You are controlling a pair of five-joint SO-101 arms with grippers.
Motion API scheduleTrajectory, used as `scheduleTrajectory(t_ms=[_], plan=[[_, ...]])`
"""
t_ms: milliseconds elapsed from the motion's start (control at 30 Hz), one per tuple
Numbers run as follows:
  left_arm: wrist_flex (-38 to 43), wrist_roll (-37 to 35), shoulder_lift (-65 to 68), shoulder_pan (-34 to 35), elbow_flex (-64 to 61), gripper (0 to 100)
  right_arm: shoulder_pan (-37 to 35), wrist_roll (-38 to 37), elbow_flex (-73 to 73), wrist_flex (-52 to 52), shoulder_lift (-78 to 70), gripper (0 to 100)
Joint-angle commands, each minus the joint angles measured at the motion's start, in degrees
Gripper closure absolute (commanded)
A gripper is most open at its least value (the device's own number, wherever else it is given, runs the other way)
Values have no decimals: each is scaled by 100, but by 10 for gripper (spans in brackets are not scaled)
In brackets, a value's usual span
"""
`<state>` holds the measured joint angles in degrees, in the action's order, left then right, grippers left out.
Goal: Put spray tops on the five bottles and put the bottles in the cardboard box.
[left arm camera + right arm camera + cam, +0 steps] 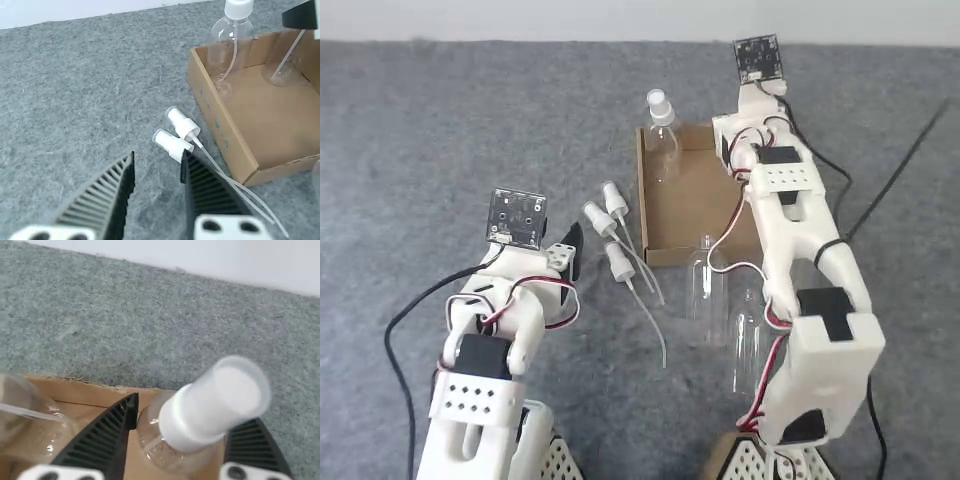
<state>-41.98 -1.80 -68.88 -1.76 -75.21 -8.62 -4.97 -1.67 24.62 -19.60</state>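
Grey felt desk (440,120). High view: cardboard box (642,200) w/ one capped bottle (662,135) in its far corner; 3 loose spray tops (607,228) & 3 bare bottles (706,285) are outside it. Left wrist view: left pincer (158,156) spread, empty, near the tops. Right wrist view: right pincer (190,410) pinching a second capped bottle (215,400) inside the box by its far wall. Approx 2 done, 3 left.

Left arm (485,360) folded back near its base, left gripper (157,155) angled downward, jaws parted; right arm (800,230) stretched far forward, right gripper (192,410) clamped on a bottle (155,440).
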Motion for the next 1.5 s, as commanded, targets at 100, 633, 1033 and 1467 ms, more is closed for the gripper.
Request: scheduleTrajectory(t_ms=[100,633,1033,1467], plan=[[167,-18,-9,26,48,859,-4,35,422,664,1244,775],[167,-18,-9,26,48,859,4,35,378,3653,3336,778],[158,-18,-9,26,48,859,4,44,360,6308,4523,778],[149,-18,-9,26,40,859,13,44,-4475,4629,7415,778]])
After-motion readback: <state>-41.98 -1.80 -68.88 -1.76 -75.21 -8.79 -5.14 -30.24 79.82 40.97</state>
